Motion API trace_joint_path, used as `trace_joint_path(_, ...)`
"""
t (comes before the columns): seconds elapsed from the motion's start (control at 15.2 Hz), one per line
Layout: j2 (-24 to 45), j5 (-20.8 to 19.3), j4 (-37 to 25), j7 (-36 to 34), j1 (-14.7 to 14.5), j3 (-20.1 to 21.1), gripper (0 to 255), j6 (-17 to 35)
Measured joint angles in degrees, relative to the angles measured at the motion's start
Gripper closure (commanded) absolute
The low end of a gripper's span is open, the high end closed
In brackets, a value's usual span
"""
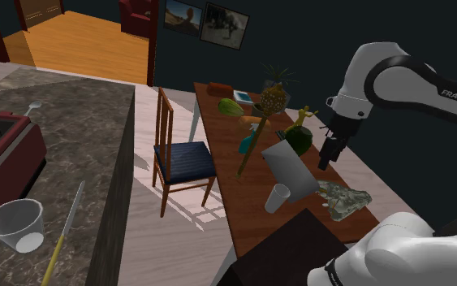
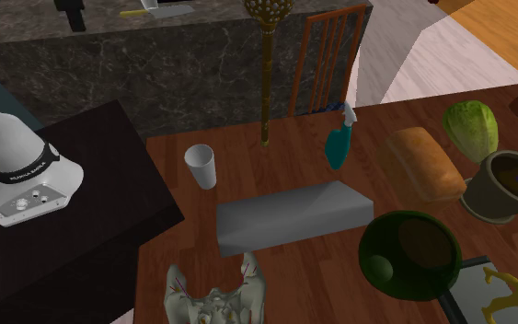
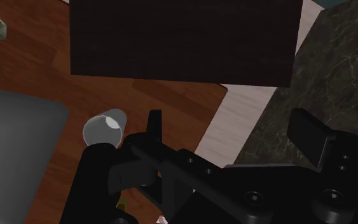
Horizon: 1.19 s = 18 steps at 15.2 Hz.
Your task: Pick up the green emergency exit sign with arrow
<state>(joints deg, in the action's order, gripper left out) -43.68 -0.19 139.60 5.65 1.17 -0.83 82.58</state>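
A white cup (image 2: pixel 201 166) stands upright on the brown wooden table (image 2: pixel 247 184); a teal spray bottle (image 2: pixel 338 145) sits near a loaf of bread (image 2: pixel 425 163); a dark green bowl (image 2: pixel 409 255) is just beside a brown pot (image 2: pixel 505 187); a pale bone model (image 2: pixel 214 299) rests at the table's edge; a wooden chair (image 1: pixel 183 160) with a blue seat stands between table and dark marbled counter (image 1: pixel 72 122).

Wood table (image 2: pixel 284 170): grey slab (image 2: pixel 293 218), white cup (image 2: pixel 201 166), bread (image 2: pixel 424 164).
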Motion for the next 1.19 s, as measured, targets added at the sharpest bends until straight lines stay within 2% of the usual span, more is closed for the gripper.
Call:
trace_joint_path(0.2,0.65,-0.55,0.38,1.53,0.71,-1.93,0,1.64)
trace_joint_path(0.66,6.89,-2.13,0.43,10.66,4.01,-12.83,0,10.67)
trace_joint_path(0.99,14.2,-0.8,-2.13,18.32,5.21,-21.04,0,16.55)
trace_joint_path(1.19,20.05,1.67,-4.1,23.59,5.2,-26.03,0,20.33)
